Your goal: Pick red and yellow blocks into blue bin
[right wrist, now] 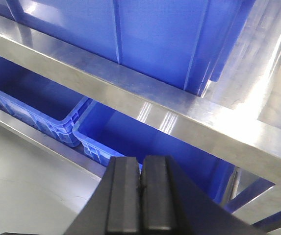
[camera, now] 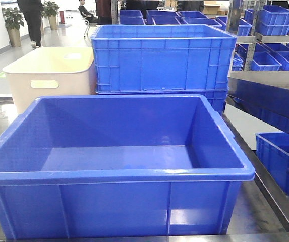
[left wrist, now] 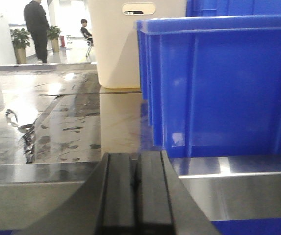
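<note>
— In the front view, is anything seen inside the blue bin (camera: 115,132)?
— Nothing; red and yellow blocks are not shown anywhere.
— How are the hands held?
— The left hand (left wrist: 136,188) and right hand (right wrist: 140,193) are pressed closed, empty, raised well above the table top (left wrist: 71,127), presumably parked.

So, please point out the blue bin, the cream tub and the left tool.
blue bin (camera: 119,175): front view, near rim.
cream tub (camera: 51,68): front view, upper front wall.
left tool (left wrist: 136,188): left wrist view, seam between the closed fingers.
</note>
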Available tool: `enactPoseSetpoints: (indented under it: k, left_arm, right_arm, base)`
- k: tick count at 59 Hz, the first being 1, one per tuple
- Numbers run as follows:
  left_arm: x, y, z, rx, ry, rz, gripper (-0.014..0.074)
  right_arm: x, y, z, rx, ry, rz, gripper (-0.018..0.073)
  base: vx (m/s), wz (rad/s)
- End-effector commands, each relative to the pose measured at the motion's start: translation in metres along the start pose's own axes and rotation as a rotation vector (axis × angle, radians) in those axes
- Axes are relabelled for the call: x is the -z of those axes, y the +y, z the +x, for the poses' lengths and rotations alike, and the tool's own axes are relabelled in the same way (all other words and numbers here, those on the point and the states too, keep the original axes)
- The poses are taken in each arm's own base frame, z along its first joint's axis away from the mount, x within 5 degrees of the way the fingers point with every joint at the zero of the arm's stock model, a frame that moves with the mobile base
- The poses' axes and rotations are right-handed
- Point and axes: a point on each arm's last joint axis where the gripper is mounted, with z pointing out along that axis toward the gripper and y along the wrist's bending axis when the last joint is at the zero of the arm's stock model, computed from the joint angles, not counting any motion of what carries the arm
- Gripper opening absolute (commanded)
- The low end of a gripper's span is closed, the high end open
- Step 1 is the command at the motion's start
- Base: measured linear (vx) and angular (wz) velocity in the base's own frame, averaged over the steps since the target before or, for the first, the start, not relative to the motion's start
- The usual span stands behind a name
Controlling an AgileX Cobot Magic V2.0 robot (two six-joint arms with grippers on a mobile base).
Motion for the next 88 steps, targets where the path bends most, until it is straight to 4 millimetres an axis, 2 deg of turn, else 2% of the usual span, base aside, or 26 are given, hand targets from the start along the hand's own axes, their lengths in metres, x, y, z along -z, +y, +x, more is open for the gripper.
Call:
enactPoseSetpoints:
  k: [1,73,80,88]
  left_arm:
    - [0.003,0.001,-0.014,0.027,-0.113,-0.012,-0.0006]
    - [0.003,0.001,-0.015,0.057,-0.117,-0.01,0.0]
    - [0.003,0.001,-0.015,0.057,-0.117,-0.01,0.0]
    - [0.003,0.001,-0.015,0.057,-0.117,-0.01,0.0]
  right_arm:
    - [0.006,-0.001,-0.013,0.009,-0.094,0.015,-0.001]
    - [0.006,-0.001,-0.013,0.009,-0.094,0.015,-0.001]
    - [0.016,0.0,-0.01,0.011,-0.13,0.02,-0.001]
    - [0.036,0.001,-0.008,0.025,-0.246,0.04,-0.001]
  base:
    - [0.0,0.0]
    - [0.0,0.0]
    - [0.0,0.0]
    - [0.0,0.0]
